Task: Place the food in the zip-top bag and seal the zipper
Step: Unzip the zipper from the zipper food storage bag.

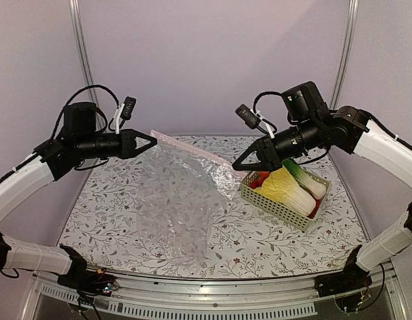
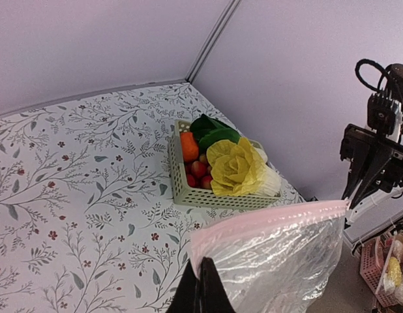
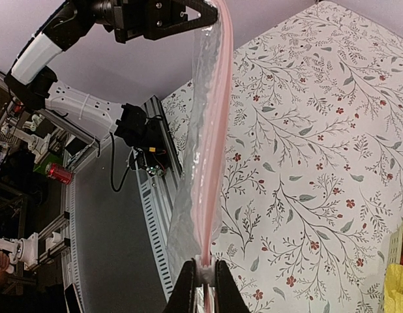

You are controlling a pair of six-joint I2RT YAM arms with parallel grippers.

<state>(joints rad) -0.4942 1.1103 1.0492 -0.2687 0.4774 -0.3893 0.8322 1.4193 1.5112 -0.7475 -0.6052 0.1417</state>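
**Bag stretched between both tools, food waiting in the basket**

The left tool [image 1: 153, 141] is pressed together on the far-left end of the zipper [image 1: 193, 150]. The right tool [image 1: 236, 165] is pinched on its near-right end, and its wrist view shows the strip clamped between the two fingers. Between them the pinkish strip runs taut in the air, its long axis slanting from far left to near right. The zip-top bag [image 1: 173, 200] hangs below it, its lower part draped on the tabletop [image 1: 293, 243]. Seen from the right wrist, the strip reads as a single line, so the mouth looks pulled flat rather than gaping.

The food lies just right of and below the right tool, in a pale green basket [image 1: 279, 212] and not yet in the bag. The right arm is clearly the nearer one; the left is well apart from the basket.

Count: two tools, one bag and one basket. There is one napa cabbage [image 2: 237, 169], one carrot [image 2: 189, 147] and one dark green leafy vegetable [image 2: 214, 130]. A few small red fruits [image 2: 198, 169] are partly hidden, so their number is uncertain.
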